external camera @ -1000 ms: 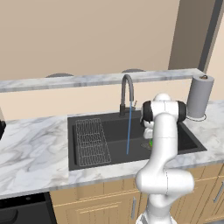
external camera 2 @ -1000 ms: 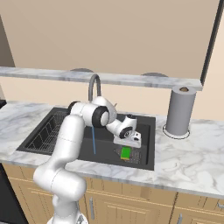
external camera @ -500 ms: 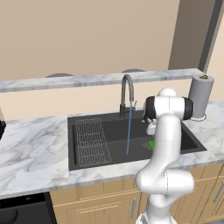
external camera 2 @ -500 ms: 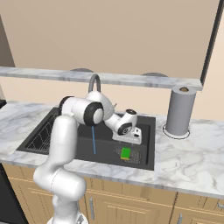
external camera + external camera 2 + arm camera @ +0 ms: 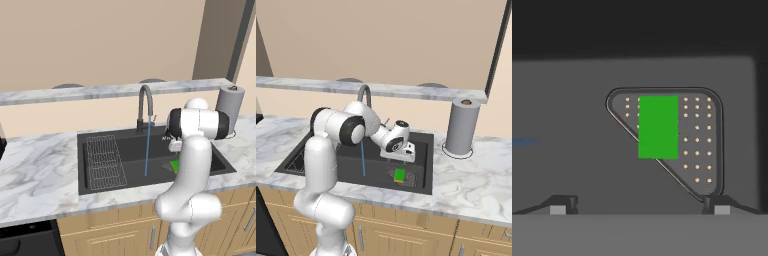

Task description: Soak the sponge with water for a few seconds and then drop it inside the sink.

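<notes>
The green sponge (image 5: 658, 127) lies flat on the mesh drain (image 5: 702, 140) on the floor of the dark sink (image 5: 572, 125), free of any grip. My gripper (image 5: 642, 206) hangs right above it, open and empty, its fingertips (image 5: 562, 205) standing wide apart. From the right, the gripper (image 5: 399, 160) hovers a little above the sponge (image 5: 400, 175) in the right part of the sink (image 5: 376, 167). The water (image 5: 363, 160) runs as a thin blue stream left of the hand. From the left, my arm hides part of the sponge (image 5: 175, 165); the water (image 5: 147, 150) falls from the faucet (image 5: 145, 102).
A wire grid rack (image 5: 104, 160) fills the left part of the basin. A grey paper towel roll (image 5: 461, 125) stands on the marble counter right of the sink. A raised ledge runs along the wall behind the faucet (image 5: 363, 95).
The jaws have widened a little and the arm's upper links have swung slightly. The sponge stays where it lay on the drain; the water keeps running.
</notes>
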Controlling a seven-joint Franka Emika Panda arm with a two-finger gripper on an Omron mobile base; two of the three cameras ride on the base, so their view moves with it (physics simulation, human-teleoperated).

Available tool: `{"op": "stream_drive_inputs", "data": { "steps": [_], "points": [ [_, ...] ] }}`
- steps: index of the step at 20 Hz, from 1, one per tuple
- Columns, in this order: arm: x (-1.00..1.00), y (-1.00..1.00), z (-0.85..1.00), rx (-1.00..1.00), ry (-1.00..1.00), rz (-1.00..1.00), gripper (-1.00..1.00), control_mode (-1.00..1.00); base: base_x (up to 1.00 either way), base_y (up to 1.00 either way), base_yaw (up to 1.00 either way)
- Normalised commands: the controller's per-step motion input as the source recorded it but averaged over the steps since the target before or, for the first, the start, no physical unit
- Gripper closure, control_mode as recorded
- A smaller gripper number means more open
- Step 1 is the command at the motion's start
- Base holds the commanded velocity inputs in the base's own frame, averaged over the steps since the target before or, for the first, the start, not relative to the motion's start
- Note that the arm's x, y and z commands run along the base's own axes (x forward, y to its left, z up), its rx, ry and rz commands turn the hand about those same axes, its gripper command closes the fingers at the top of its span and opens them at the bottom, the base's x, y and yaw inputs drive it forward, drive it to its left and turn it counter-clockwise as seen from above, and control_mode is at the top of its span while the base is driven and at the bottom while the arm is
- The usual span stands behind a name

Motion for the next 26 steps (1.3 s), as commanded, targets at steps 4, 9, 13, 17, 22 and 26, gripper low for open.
{"op": "stream_drive_inputs", "data": {
  "steps": [4, 9, 13, 17, 22, 26],
  "points": [
    [-0.24, 0.15, 0.47, 0.0, -0.04, 0.02, -1.0, -1.0, 0.0, 0.0, 0.0],
    [-0.26, 0.09, 0.49, 0.0, -0.05, 0.02, -1.0, -1.0, 0.0, 0.0, 0.0],
    [-0.29, 0.04, 0.55, 0.0, -0.07, 0.02, -1.0, -1.0, 0.0, 0.0, 0.0],
    [-0.39, 0.01, 0.54, 0.0, -0.07, 0.01, -1.0, -1.0, 0.0, 0.0, 0.0],
    [-0.44, 0.02, 0.52, 0.0, -0.06, 0.01, -1.0, -1.0, 0.0, 0.0, 0.0],
    [-0.42, 0.13, 0.44, 0.0, -0.06, 0.02, -1.0, -1.0, 0.0, 0.0, 0.0]
  ]
}}
